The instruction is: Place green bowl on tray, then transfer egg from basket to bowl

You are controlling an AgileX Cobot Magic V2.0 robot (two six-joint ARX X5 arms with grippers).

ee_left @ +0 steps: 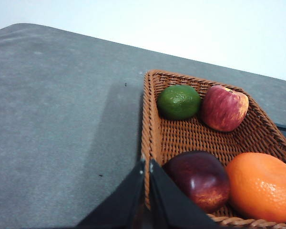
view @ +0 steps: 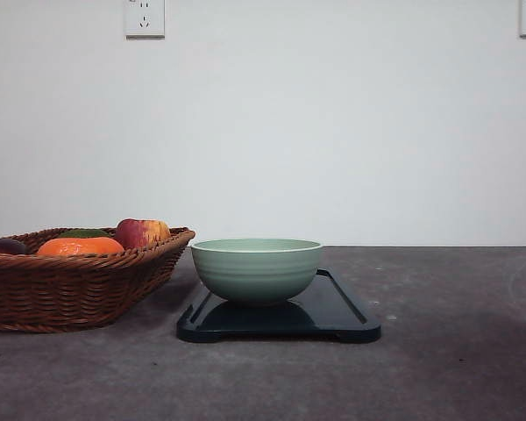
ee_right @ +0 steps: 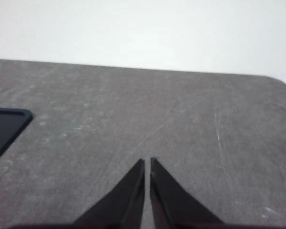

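Our left gripper [ee_left: 147, 164] hangs pinched together over the near rim of the basket [ee_left: 151, 143]; our right gripper [ee_right: 147, 162], likewise closed, hovers over bare table [ee_right: 181, 119]. We cannot find the egg — an apple [ee_left: 224, 108], lime [ee_left: 178, 101], orange [ee_left: 262, 186] and dark fruit [ee_left: 200, 179] fill the basket. Beside it the green bowl [view: 257, 268] sits on the tray [view: 333, 316].

Green bowl [view: 257, 268]: pale sage, faint horizontal ridges, lighter rim. Tray [view: 342, 317]: glossy navy-black. Basket [ee_left: 181, 138]: brown woven wicker; inside, green lime [ee_left: 178, 101], red-yellow streaked apple [ee_left: 224, 108], dark maroon fruit [ee_left: 200, 179], bright orange [ee_left: 262, 186]. Desk [view: 447, 351]: mottled grey. Pincers black.
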